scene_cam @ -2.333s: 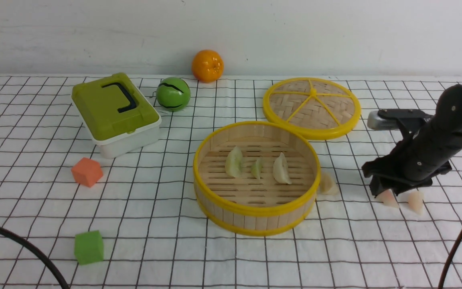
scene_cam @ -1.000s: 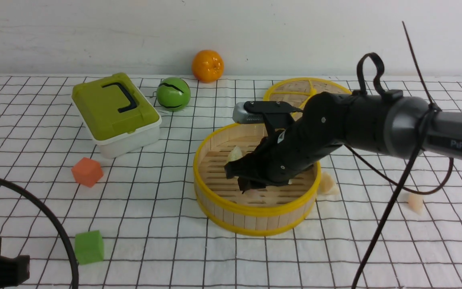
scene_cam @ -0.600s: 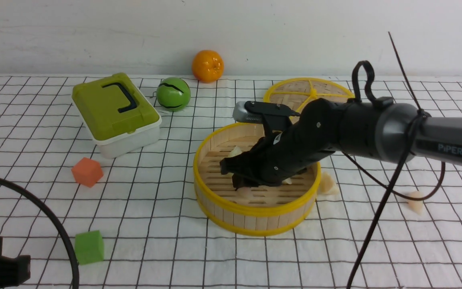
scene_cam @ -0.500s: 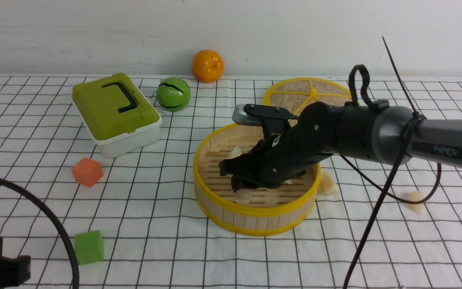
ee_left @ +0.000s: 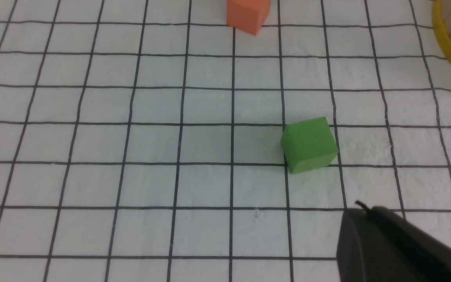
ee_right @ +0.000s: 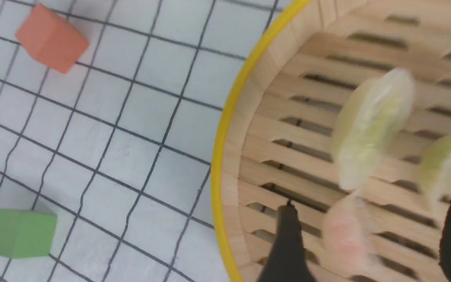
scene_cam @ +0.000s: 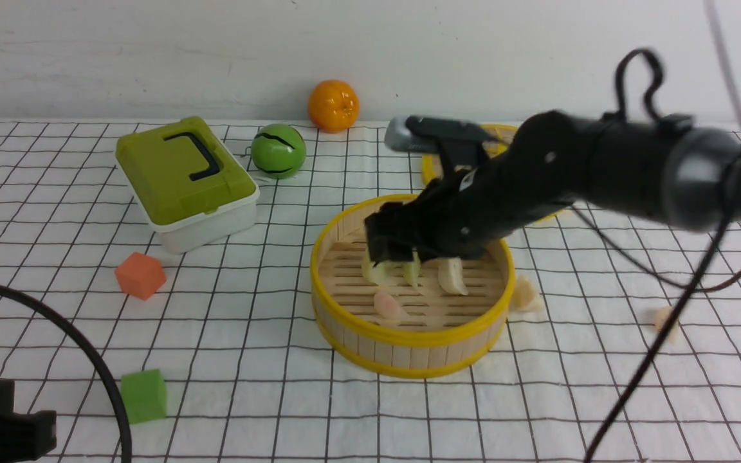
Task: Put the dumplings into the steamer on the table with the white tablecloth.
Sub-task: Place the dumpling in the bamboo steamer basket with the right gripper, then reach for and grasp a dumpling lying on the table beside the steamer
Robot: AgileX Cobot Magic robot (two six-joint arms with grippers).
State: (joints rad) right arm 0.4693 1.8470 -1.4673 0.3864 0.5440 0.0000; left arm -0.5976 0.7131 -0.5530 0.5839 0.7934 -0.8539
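- Well, my right gripper [scene_cam: 399, 256] hangs spread and empty over the steamer [scene_cam: 409, 335]; the pink dumpling [scene_cam: 388, 305] lies loose on its slats.
- Three other dumplings [scene_cam: 453, 276] sit inside; two wait on the white tablecloth [scene_cam: 248, 321] — the near stray [scene_cam: 526, 294] just beside the wall, the far stray [scene_cam: 663, 318] well apart rightward.
- Left gripper [ee_left: 382, 243]: clenched, near the green cube [ee_left: 308, 144].
- I'd judge them light, slick, squashy — pinch gently across the fat belly.
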